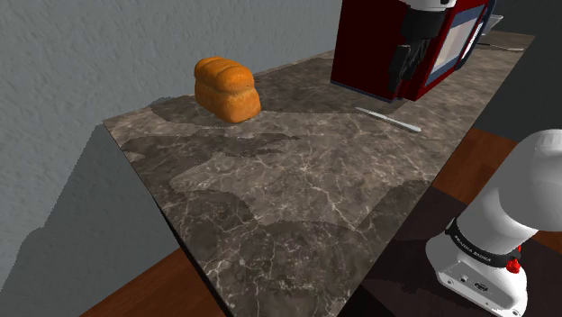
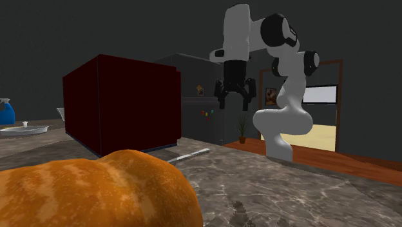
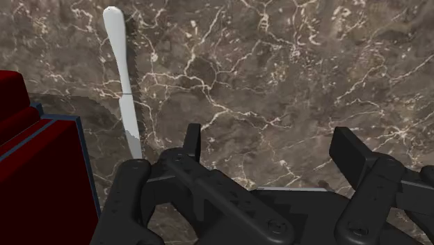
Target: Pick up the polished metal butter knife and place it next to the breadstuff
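Claw [image 3: 269,139] hung wide open and empty above the marbled surface [image 1: 297,207], ready for descent; butter knife [image 3: 122,83] lay flat beside the red appliance [image 1: 374,45] (apparently a microwave), well apart from the loaf [image 1: 227,88]

counter [image 1: 297,207]: dark brown marbled stone with pale veins, a long slab along a grey wall.
red box [image 1: 374,54]: dark red, boxy, standing on the counter at the slab's far end in the shoulder view.
butter knife [image 1: 387,120]: pale and slim, lying flat just in front of the red box, not touching it.
bread loaf [image 1: 227,88]: orange-brown, well apart from the red box, by the wall.
plate [image 2: 24,130]: pale, shallow, beyond the red box from the bread loaf.
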{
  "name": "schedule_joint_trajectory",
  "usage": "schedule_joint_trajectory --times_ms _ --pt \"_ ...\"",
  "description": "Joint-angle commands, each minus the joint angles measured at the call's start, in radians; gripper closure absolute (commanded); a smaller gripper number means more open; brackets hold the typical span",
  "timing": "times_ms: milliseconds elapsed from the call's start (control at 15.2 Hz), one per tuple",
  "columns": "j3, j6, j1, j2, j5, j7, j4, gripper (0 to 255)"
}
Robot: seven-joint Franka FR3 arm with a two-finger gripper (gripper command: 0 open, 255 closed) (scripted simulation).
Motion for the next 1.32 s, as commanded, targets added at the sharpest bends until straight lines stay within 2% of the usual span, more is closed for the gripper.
schedule_joint_trajectory --times_ms 0,660,1122,1254 --pt "0.0 0.0 0.0 0.0 0.0 0.0 0.0 0" --pt "-0.191 0.25 -0.057 0.209 -0.093 -0.19 -0.043 0" --pt "-0.322 0.42 -0.07 0.43 -0.096 -0.335 0.007 0" --pt "-0.326 0.45 -0.071 0.443 -0.094 -0.337 -0.011 0"
